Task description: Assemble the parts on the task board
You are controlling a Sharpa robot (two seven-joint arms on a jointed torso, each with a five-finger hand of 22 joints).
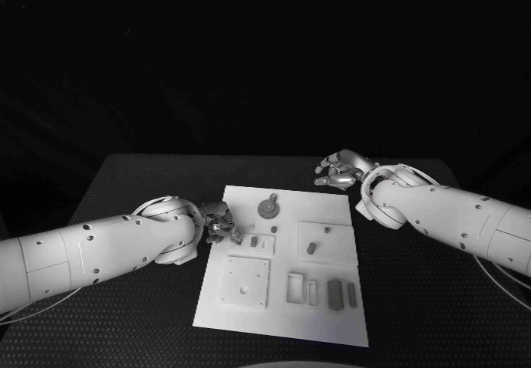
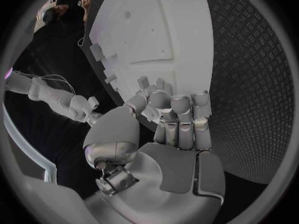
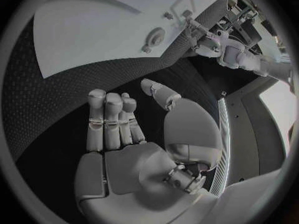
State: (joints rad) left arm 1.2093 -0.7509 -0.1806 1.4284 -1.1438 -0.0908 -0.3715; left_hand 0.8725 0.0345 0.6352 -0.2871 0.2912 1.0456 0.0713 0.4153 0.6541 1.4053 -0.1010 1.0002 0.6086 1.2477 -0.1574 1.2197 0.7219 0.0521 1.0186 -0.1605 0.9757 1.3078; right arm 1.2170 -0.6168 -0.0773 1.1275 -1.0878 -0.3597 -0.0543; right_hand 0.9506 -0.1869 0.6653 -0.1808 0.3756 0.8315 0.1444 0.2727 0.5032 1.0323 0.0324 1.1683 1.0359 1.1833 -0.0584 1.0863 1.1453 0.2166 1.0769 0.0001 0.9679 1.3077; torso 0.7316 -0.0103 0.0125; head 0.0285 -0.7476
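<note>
The white task board (image 1: 282, 310) lies in the middle of the black table. On it lie a round grey part (image 1: 267, 207), a small part (image 1: 312, 248) in a square recess, and two long dark parts (image 1: 334, 294) near the front right. My left hand (image 1: 222, 227) hovers at the board's left edge, fingers half curled, with a small part in it. In the left wrist view its fingers (image 2: 181, 117) stand side by side over the board's edge. My right hand (image 1: 345, 170) is off the board's far right corner, its fingers (image 3: 112, 119) apart and empty.
A raised square plate (image 1: 245, 281) with small holes sits at the board's front left, and a rectangular slot (image 1: 295, 287) lies beside it. In the right wrist view, the round part (image 3: 154, 36) shows on the board (image 3: 93, 30). Bare black table surrounds the board.
</note>
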